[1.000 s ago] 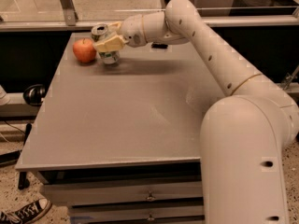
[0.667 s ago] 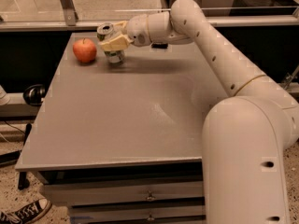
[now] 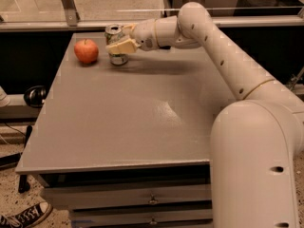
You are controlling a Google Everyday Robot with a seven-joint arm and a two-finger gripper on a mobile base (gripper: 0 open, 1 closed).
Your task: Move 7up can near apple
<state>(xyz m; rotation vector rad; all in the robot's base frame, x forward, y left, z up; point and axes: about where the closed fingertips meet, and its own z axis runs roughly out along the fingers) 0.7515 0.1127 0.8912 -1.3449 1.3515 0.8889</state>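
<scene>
The 7up can (image 3: 116, 56) stands at the table's far left with its silver top up, a short gap to the right of the red-orange apple (image 3: 86, 51). My gripper (image 3: 118, 44) reaches in from the right and is opening around the 7up can, with a pale finger (image 3: 121, 46) across its front. The can's base seems to rest on the grey table (image 3: 142, 122). Most of the label is hidden by the finger.
A metal rail and glass panel (image 3: 66, 4) run behind the table's far edge. My arm (image 3: 223, 56) spans the table's far right side. Drawers (image 3: 152, 201) sit under the front edge. A sneaker (image 3: 23, 217) lies on the floor at the lower left.
My gripper and the can have shifted slightly to the right, away from the apple. The apple has not moved.
</scene>
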